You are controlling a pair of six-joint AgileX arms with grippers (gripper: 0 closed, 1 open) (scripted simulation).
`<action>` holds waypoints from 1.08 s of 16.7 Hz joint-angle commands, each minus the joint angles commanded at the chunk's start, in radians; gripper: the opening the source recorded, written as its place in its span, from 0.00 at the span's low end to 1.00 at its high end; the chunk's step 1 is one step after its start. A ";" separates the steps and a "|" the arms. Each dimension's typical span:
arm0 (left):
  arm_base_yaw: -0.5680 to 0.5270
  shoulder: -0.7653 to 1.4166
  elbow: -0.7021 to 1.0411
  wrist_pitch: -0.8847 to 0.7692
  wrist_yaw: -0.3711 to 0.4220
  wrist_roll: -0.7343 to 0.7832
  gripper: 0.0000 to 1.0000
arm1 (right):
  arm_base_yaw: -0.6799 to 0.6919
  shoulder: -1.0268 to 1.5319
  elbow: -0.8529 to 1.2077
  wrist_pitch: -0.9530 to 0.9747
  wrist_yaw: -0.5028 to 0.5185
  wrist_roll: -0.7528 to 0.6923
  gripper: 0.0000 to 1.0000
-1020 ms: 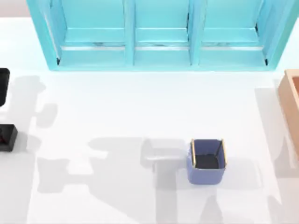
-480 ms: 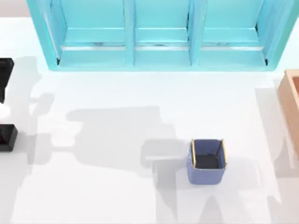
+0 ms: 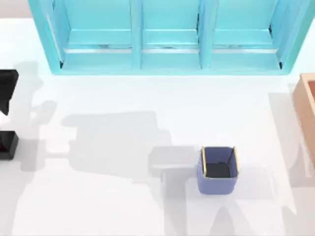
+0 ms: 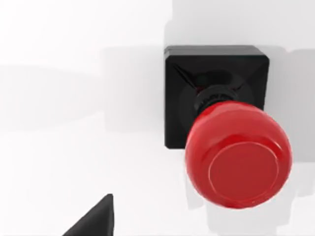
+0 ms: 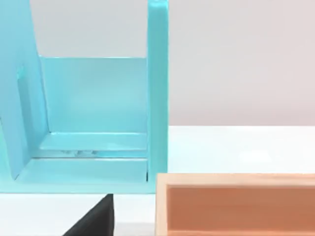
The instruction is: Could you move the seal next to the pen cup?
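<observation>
The seal (image 3: 7,145) stands at the table's far left edge, its black base cut by the top view's border. In the left wrist view its glossy red knob (image 4: 238,155) rises from the square black base (image 4: 216,93), seen from above and close. My left arm (image 3: 7,88) hovers just behind the seal at the left edge. One fingertip (image 4: 96,221) of its open gripper shows well clear of the seal, touching nothing. The pen cup (image 3: 218,169), periwinkle with tan rim edges, stands upright right of centre, far from the seal. My right gripper is parked and open, with a fingertip (image 5: 96,219) showing.
A teal shelf unit (image 3: 167,37) spans the back of the table. A tan open box (image 3: 307,113) sits at the right edge, also the tan box (image 5: 236,204) close in the right wrist view. White tabletop (image 3: 113,196) lies between seal and cup.
My left arm has come a little farther into the top view from the left edge, and its shadow has shifted. Seal and pen cup have not moved.
</observation>
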 joint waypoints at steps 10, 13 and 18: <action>0.005 0.066 -0.232 0.304 0.000 0.006 1.00 | 0.000 0.000 0.000 0.000 0.000 0.000 1.00; 0.005 0.066 -0.232 0.304 0.000 0.006 0.85 | 0.000 0.000 0.000 0.000 0.000 0.000 1.00; 0.005 0.066 -0.232 0.304 0.000 0.006 0.47 | 0.000 0.000 0.000 0.000 0.000 0.000 1.00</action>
